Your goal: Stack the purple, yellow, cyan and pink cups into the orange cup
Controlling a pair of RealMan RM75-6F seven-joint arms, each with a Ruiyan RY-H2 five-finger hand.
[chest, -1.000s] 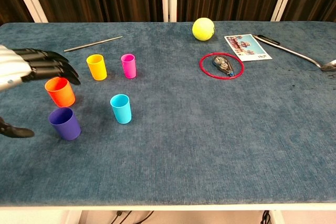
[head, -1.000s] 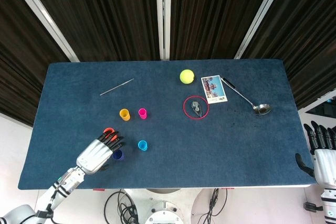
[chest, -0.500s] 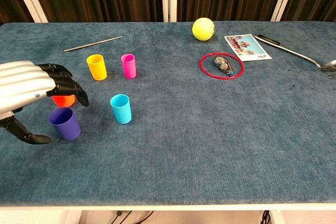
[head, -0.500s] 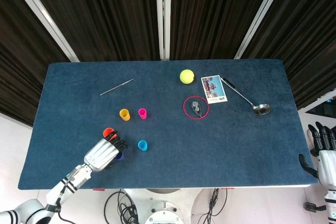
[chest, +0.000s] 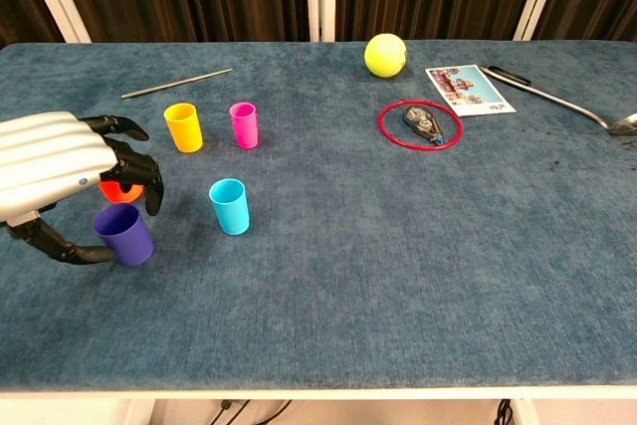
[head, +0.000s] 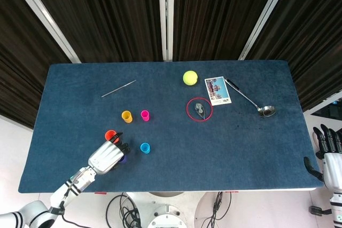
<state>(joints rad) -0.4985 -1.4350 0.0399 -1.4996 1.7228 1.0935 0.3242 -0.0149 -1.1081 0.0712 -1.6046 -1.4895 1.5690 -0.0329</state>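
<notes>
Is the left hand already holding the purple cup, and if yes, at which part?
It cannot be told for certain. The left hand curls around the purple cup, thumb at its side and fingers over its rim, but the cup stands on the table, not lifted.

A tennis ball (chest: pixel 385 54), a photo card (chest: pixel 469 89), a ladle (chest: pixel 557 99), a thin metal rod (chest: pixel 176 83) and a red ring (chest: pixel 420 124) around a small dark object (chest: pixel 422 122) lie on the blue tabletop (chest: pixel 398 266).

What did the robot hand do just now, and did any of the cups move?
The left robot hand slid nearer over the purple cup, and its fingers curled down around the cup, thumb now at its side. The cup is not lifted. The right robot hand stayed still at the table edge. The orange cup, yellow cup, pink cup and cyan cup stayed put.
</notes>
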